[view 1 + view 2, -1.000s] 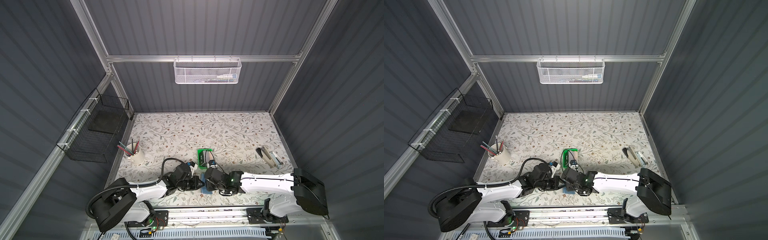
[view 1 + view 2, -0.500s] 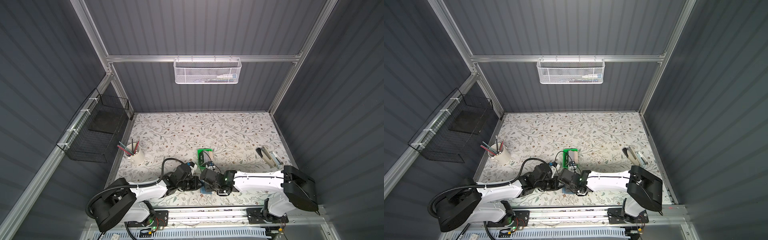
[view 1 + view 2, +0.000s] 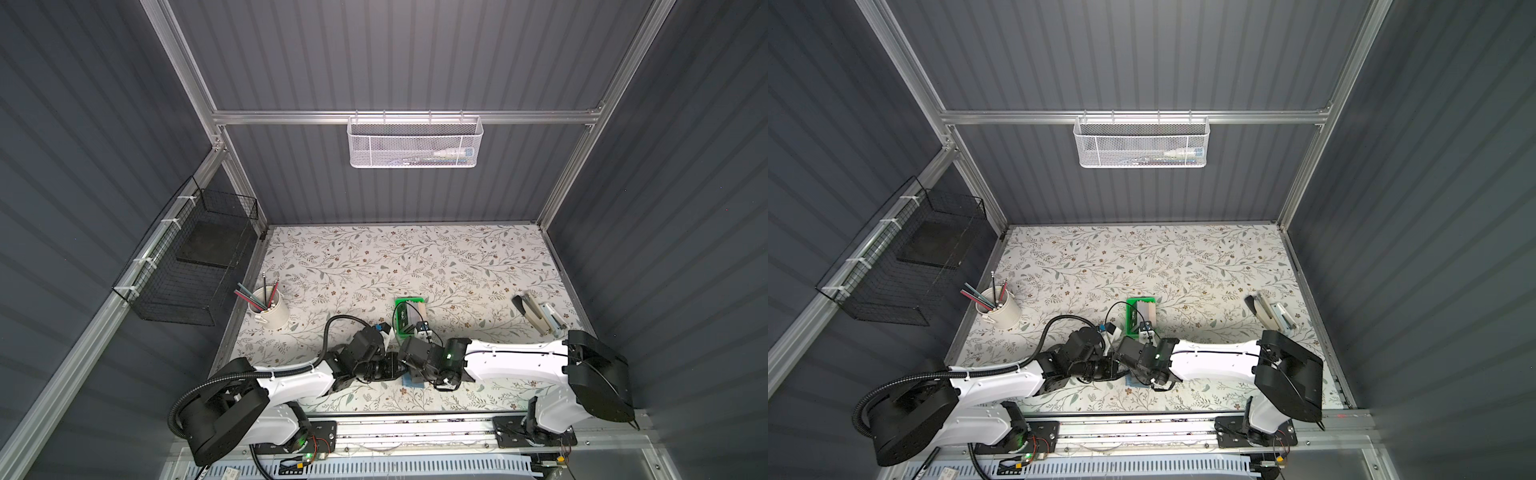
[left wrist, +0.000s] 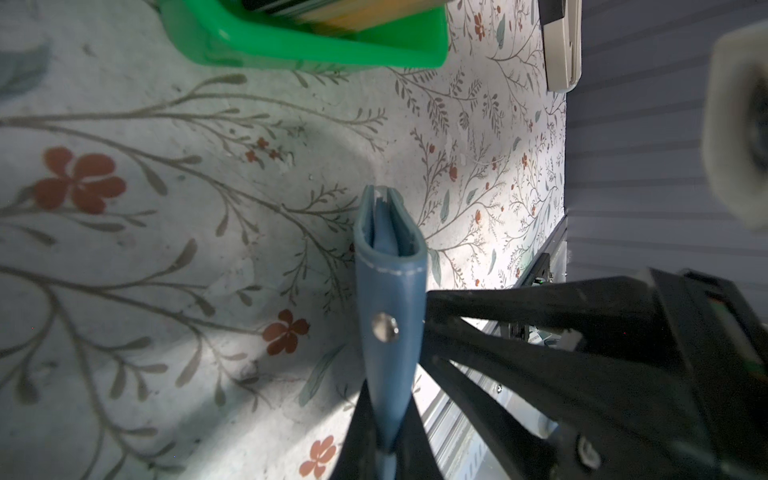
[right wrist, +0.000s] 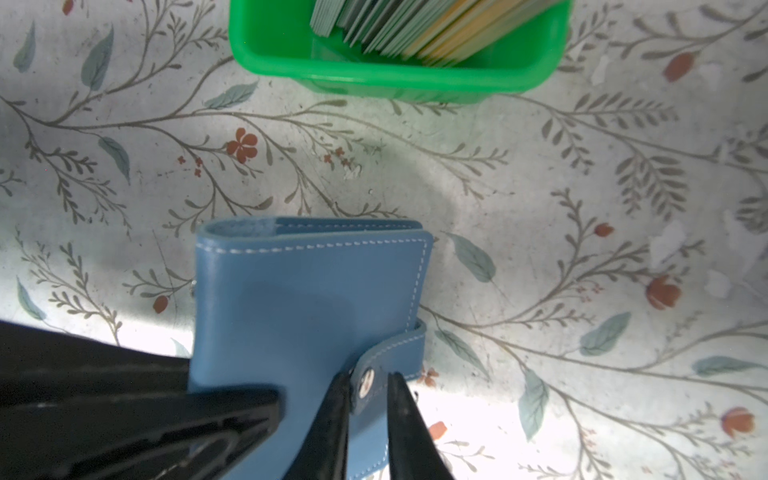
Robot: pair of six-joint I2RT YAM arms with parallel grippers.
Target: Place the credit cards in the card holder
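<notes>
Card holder: the blue card holder is shown closed between the two arms, low over the floral worktop, with its front cover turned to the right wrist camera.
Left hand: the left hand is closed hard on the holder's spine side, and the covers are clamped flat between its fingers.
Right hand: the right hand is narrowed to a slit about the snap tab, which appears to be pinched at the stud.
Key relation: the tab lies on the edge opposite the left hand, directly in the right hand's reach, so the right arm is the nearer one.
Tab axis: the tab is wrapped round the open edge onto the front cover, so a pull away from that cover is judged to be called for.
Credit cards: the credit cards are stacked on edge in the green tray, beyond the holder and apart from both hands.
</notes>
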